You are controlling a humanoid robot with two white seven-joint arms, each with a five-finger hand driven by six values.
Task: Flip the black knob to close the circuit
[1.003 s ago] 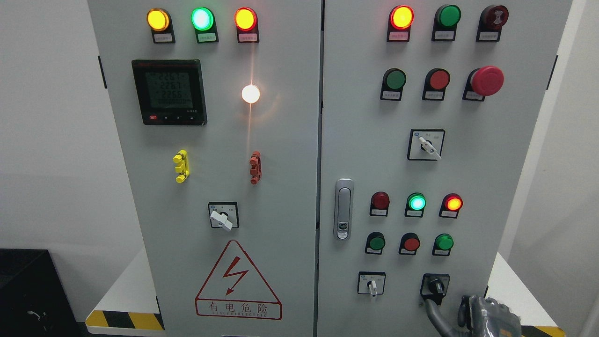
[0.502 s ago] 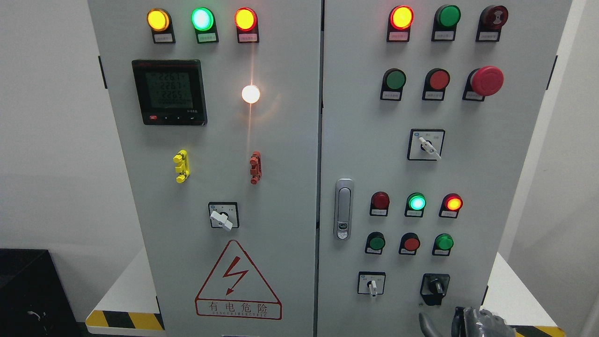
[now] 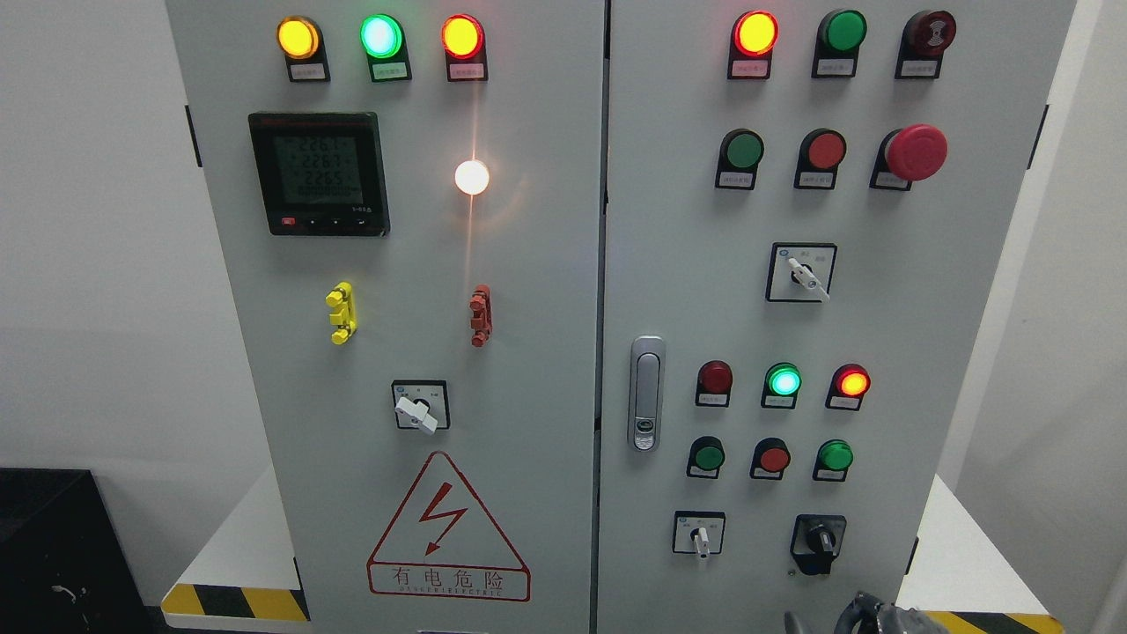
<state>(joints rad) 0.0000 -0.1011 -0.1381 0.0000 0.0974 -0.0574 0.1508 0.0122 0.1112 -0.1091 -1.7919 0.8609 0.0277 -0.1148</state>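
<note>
The black knob [image 3: 819, 540] sits in its black square plate at the lower right of the grey cabinet's right door [image 3: 880, 335], with its handle pointing roughly straight down. Only the top of my right hand [image 3: 867, 618] shows, at the bottom edge below and slightly right of the knob, and it does not touch it. My left hand is out of the picture.
A white selector switch [image 3: 700, 535] stands left of the knob. Above it are a row of green and red push buttons [image 3: 773, 458] and lit lamps [image 3: 784, 380]. A door handle [image 3: 646, 392] is at the centre seam, and a red mushroom stop button [image 3: 916, 151] is higher up.
My right hand has sunk from just under the black knob down to the bottom edge, leaving the knob free. The lamps look unchanged.
</note>
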